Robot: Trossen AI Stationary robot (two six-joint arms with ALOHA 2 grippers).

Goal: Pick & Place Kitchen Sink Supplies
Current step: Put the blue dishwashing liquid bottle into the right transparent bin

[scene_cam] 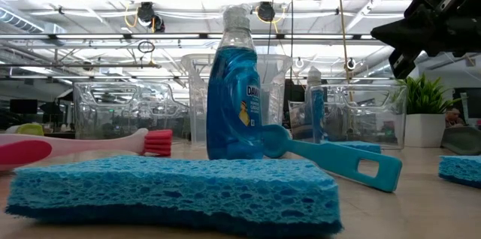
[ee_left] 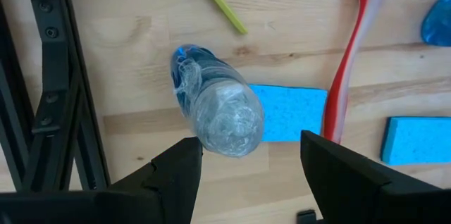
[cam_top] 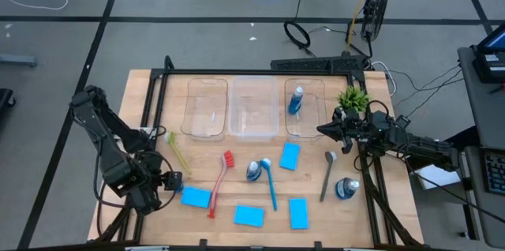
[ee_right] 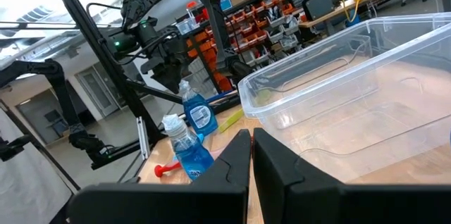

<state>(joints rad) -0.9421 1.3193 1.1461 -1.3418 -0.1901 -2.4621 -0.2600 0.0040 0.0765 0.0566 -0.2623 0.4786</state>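
Note:
My left gripper [cam_top: 170, 180] [ee_left: 250, 146] hangs open over a small blue bottle [ee_left: 211, 104] that stands on its base on the table. Its fingers flank the bottle's clear top without plainly touching it. In the high view the gripper hides this bottle. A blue sponge [ee_left: 289, 111] and the red brush [ee_left: 349, 69] lie beside it. My right gripper [cam_top: 322, 130] [ee_right: 250, 139] is shut on nothing, hovering beside the right bin [cam_top: 304, 129], where one bottle [cam_top: 296, 101] stands. Two more bottles [cam_top: 254, 170] [cam_top: 346, 188], three sponges [cam_top: 248, 215] and the yellow-green [cam_top: 177, 152], blue [cam_top: 270, 184] and grey [cam_top: 327, 176] brushes are loose.
Three clear bins [cam_top: 252, 109] stand in a row along the far side of the table. A potted plant [cam_top: 353, 97] sits right of them, close to my right gripper. Black frame rails [ee_left: 63, 90] run along the table's left edge beside my left gripper.

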